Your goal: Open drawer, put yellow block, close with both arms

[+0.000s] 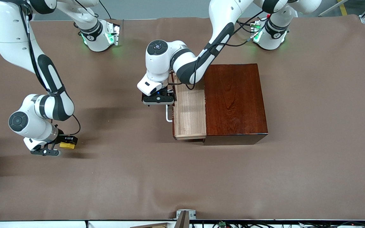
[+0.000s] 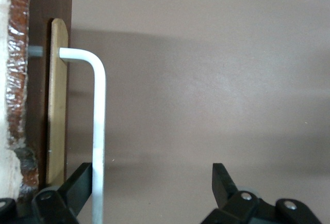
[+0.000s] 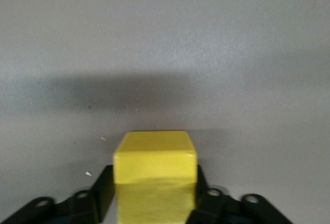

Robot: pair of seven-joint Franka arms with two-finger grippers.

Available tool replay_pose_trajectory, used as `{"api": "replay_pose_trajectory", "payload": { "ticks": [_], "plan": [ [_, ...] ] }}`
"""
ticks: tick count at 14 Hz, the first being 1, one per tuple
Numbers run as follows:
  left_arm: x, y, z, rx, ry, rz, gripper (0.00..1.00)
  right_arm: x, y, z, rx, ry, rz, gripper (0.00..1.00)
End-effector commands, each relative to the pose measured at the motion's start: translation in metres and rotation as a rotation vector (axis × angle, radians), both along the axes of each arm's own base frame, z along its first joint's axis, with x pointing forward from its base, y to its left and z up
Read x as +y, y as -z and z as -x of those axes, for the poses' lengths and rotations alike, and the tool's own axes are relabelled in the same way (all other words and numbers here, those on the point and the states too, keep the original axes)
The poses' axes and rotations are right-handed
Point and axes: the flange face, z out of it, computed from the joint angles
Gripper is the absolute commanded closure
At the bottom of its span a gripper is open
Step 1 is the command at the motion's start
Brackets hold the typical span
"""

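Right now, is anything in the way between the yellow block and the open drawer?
Nothing visible on the table does. The right tool is closing on the block near the right arm's end. The drawer is pulled out, but the left tool, open around the handle, sits beside its front.

The drawer (image 1: 189, 110), a pale light-wood tray with a white U-shaped bar handle (image 1: 168, 114), is standing pulled out of the dark reddish-brown box (image 1: 234, 101) at the frame's centre. The yellow block (image 1: 67, 145), a small plain cube, is sitting at lower left between black fingers (image 3: 103, 193).
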Motion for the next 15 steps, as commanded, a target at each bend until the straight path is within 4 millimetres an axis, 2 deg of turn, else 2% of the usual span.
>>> {"api": "replay_pose_trajectory", "payload": {
  "ticks": [1,2,3,4,7,8,10,13,15],
  "plan": [
    [-0.028,-0.007,0.004,-0.030,-0.010,0.134,0.00,0.005,-0.007,0.000,0.006,-0.011,-0.001,1.00],
    [-0.028,-0.009,0.005,-0.030,-0.009,0.136,0.00,0.005,-0.018,-0.004,-0.013,-0.020,0.000,1.00],
    [-0.028,-0.012,0.005,-0.030,-0.009,0.136,0.00,0.010,-0.049,-0.016,-0.056,-0.063,0.000,1.00],
    [-0.027,-0.012,0.006,-0.023,-0.011,0.122,0.00,0.019,-0.068,-0.022,-0.061,-0.083,0.000,1.00],
    [-0.023,-0.021,0.006,-0.011,-0.005,0.091,0.00,0.035,-0.108,-0.038,-0.037,-0.169,-0.004,1.00],
    [-0.022,-0.021,0.007,-0.005,-0.007,0.080,0.00,0.036,-0.114,-0.040,-0.013,-0.205,-0.007,1.00],
    [-0.016,-0.036,0.005,0.004,-0.015,0.057,0.00,0.037,-0.116,-0.037,0.026,-0.233,-0.019,1.00],
    [0.009,-0.094,-0.006,0.013,-0.055,0.013,0.00,0.034,-0.116,-0.037,0.029,-0.261,-0.020,1.00],
    [0.042,-0.146,-0.027,0.007,-0.108,0.007,0.00,0.035,-0.119,-0.040,0.022,-0.272,-0.019,1.00]
  ]
}}
